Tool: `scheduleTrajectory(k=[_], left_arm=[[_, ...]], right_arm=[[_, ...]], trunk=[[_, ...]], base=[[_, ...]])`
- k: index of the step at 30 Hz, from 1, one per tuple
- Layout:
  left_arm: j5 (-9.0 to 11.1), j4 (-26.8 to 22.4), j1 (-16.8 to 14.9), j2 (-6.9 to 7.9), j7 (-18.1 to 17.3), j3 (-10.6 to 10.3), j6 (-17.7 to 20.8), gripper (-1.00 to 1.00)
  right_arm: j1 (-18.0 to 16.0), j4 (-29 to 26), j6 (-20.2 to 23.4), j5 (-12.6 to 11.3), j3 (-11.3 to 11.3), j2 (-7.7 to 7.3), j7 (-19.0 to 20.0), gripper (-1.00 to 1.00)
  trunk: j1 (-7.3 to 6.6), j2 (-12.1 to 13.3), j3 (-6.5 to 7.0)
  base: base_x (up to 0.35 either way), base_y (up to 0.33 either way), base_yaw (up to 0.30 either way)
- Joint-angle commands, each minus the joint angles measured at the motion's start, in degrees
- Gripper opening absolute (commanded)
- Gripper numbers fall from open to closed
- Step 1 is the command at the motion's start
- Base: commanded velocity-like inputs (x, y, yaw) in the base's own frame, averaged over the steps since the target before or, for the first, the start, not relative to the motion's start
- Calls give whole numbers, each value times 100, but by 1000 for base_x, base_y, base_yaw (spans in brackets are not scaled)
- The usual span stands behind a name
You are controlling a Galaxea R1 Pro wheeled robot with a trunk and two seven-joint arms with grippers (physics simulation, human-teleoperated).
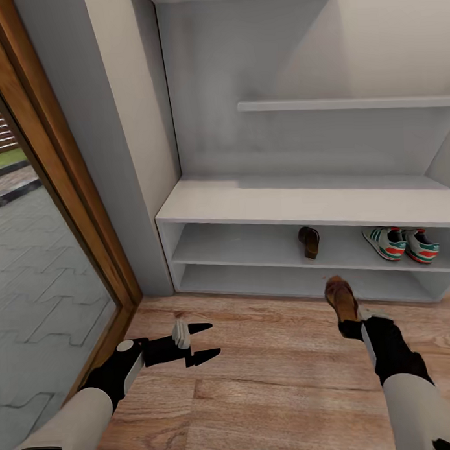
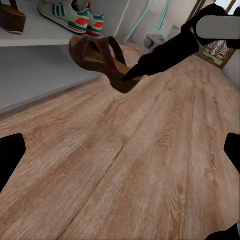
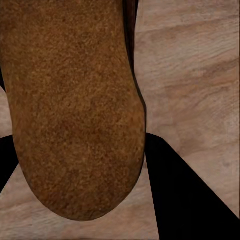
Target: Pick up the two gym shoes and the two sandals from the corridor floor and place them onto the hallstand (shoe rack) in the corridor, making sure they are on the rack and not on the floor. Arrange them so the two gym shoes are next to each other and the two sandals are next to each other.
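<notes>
Head view: one rack bears two gym shoes and one sandal on its upper tier. A second sandal hangs above the floor, pinched at the heel by the right gripper; it looks light, stiff-soled, likeliest to pivot. Left gripper gapes empty.

Your two arms wear pale cream-white forearm shells ending in glossy black wrist housings. Your black left gripper has pointed, angular fingers, a ribbed white block at its base and a small white disc on the wrist.
</notes>
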Motion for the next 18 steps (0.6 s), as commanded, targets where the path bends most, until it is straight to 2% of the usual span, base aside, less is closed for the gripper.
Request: scheduleTrajectory(k=[1,4,13,18], left_arm=[[19,4,-3,1,-14,-9,-33,100],[20,6,-3,-25,-18,-18,-33,100],[20,6,-3,-61,-18,-23,-33,100],[13,6,-3,-151,-18,-23,-33,100]], right_arm=[[-7,-7,28,74,150,127,12,-100],[-18,-8,46,75,407,489,-7,-100],[-24,54,142,66,461,645,-37,-100],[-45,772,320,72,457,664,-46,-100]], trunk=[[-1,-2,-5],[-1,-2,-5],[-1,-2,-5],[-1,-2,-5]], base=[[0,0,0],[0,0,0],[0,0,0],[0,0,0]])
